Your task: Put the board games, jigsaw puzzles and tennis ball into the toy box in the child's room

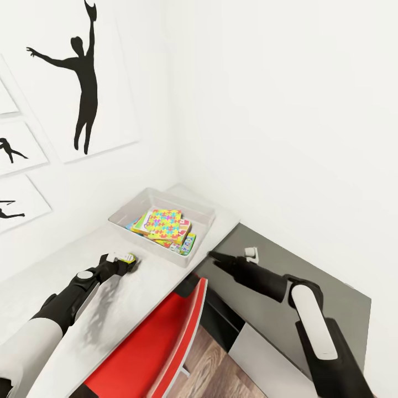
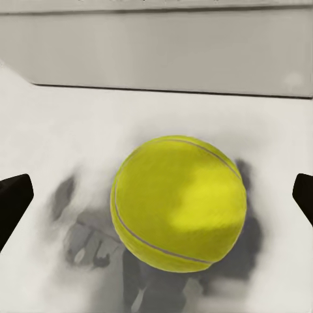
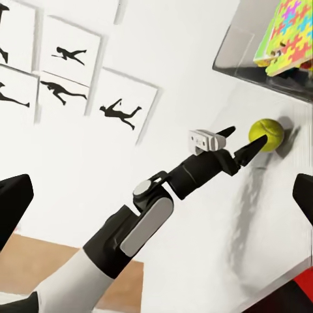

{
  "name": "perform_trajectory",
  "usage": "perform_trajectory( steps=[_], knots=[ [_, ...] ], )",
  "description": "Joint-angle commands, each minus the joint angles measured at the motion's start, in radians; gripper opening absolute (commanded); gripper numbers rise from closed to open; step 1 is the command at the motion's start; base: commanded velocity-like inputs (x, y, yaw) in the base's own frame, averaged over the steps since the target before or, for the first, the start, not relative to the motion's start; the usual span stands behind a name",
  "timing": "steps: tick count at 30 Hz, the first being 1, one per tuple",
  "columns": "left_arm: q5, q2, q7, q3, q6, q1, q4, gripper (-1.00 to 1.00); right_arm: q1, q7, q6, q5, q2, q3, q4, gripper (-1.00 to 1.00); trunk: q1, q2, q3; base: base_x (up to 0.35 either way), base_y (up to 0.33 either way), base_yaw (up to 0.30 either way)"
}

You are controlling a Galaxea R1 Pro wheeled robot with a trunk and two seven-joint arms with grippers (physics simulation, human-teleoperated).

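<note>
My left tool (image 1: 128,260) is spread wide around the tennis ball (image 2: 178,202), which sits on the bench (image 1: 138,287) between my fingertips (image 2: 13,202), not yet gripped. To do this well, I should centre the ball, squeeze at its widest part, lift straight, then carry it forward to the toy box (image 1: 124,216) just beyond my tool. That box already holds a jigsaw puzzle (image 1: 164,223) on top of stacked board games (image 1: 185,243). My right tool (image 1: 211,255) hovers idle beside the box; it's open.
</note>
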Motion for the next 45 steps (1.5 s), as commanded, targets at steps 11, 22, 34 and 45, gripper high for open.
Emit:
perform_trajectory(
  steps=[11, 22, 34, 45],
  knots=[
    [0.003, 0.001, -0.001, -0.003, 0.006, -0.001, -0.002, 1.00, 0.001, 0.011, 0.015, 0.006, 0.002, -0.021, 0.000, 1.00, 0.001, -0.002, -0.002, 0.000, 0.000, 0.000],
    [0.002, 0.001, -0.001, -0.003, 0.006, -0.001, -0.002, 1.00, 0.001, 0.014, 0.013, 0.006, 0.005, -0.021, 0.000, 1.00, 0.001, -0.002, -0.002, 0.000, 0.000, 0.000],
    [0.002, 0.000, -0.001, -0.002, 0.006, -0.001, -0.002, 1.00, 0.001, 0.017, 0.017, 0.006, 0.004, -0.022, 0.000, 1.00, 0.001, -0.002, -0.002, 0.000, 0.000, 0.000],
    [0.002, 0.001, -0.001, -0.003, 0.006, -0.001, -0.001, 1.00, 0.002, 0.017, 0.017, 0.006, 0.004, -0.022, 0.000, 1.00, 0.001, -0.002, -0.015, 0.000, 0.000, 0.000]
  ],
)
